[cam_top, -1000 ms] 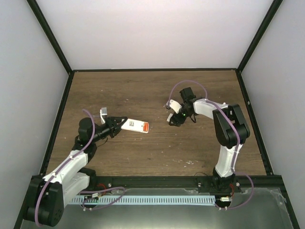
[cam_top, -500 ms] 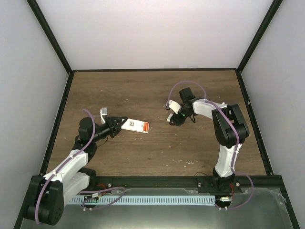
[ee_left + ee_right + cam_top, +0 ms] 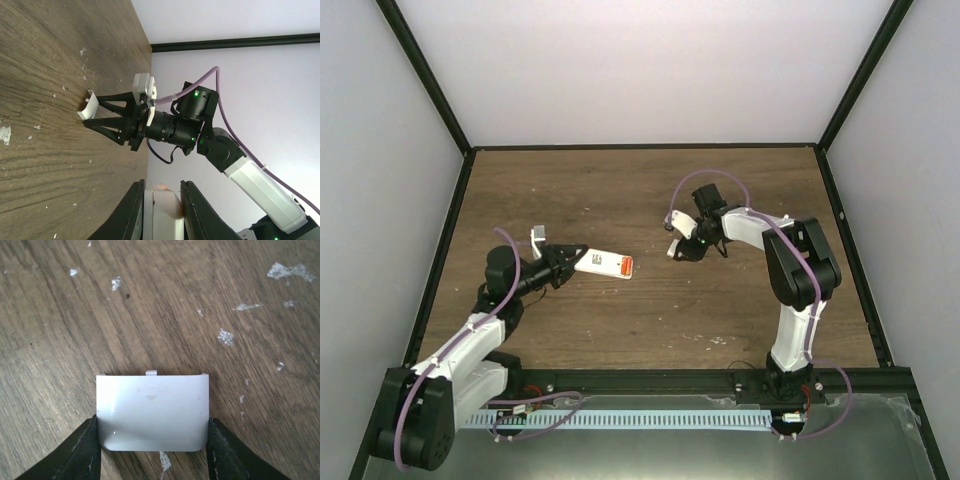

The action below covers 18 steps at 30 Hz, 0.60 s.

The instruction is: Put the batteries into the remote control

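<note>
The white remote control point(image 3: 605, 264) with a red-orange patch at its right end is clamped at its left end in my left gripper point(image 3: 572, 260), well above the wooden table. The left wrist view shows the remote control point(image 3: 165, 220) squeezed between both fingers. My right gripper point(image 3: 678, 248) is down at the table with a small plain white square piece point(image 3: 152, 410) between its fingers; both fingers point(image 3: 92, 450) touch its sides. This piece point(image 3: 87, 106) rests on the wood. The batteries are in view in the remote control's right end.
A black frame rail point(image 3: 640, 147) borders the brown table at the back, with pale walls beyond it. White scuff marks point(image 3: 226, 336) dot the wood around the square piece. The arm bases stand at the near edge point(image 3: 650, 380).
The right gripper has narrowed around the white square piece and shifted slightly left and back. The left arm and the remote control have not moved.
</note>
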Motion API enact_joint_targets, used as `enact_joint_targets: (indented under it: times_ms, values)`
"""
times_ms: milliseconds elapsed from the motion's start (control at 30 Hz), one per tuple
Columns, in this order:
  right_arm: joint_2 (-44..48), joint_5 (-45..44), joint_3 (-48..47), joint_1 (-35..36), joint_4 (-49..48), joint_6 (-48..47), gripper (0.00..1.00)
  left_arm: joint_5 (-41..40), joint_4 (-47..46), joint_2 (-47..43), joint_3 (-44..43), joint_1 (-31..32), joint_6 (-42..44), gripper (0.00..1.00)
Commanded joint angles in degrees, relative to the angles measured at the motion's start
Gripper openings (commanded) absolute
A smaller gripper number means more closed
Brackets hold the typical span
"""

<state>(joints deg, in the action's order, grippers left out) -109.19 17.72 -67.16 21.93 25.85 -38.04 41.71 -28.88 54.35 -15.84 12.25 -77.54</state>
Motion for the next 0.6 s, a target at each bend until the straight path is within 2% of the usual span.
enact_joint_targets:
  times_ms: [0,167,300,367,567]
  values:
    - [-2.0,-2.9,-1.0,0.5,0.4,0.7,0.39,2.0,-2.9,0.7,-0.8,-0.4,0.7,0.00]
    - [2.5,-2.7,0.4,0.6,-1.1,3.5,0.35,5.7,-3.2,3.3,-2.4,-0.4,2.3,0.00]
    - [10.6,-1.5,2.6,1.7,-1.8,6.8,0.35,6.8,-2.1,4.5,-2.3,-0.5,4.6,0.00]
    - [14.2,0.1,3.8,2.6,-1.5,8.2,0.35,6.3,-1.2,5.1,-1.6,-0.6,5.9,0.00]
    - [22.4,3.1,9.7,5.0,-2.4,12.8,0.35,1.5,-6.0,6.2,2.6,-0.8,10.8,0.00]
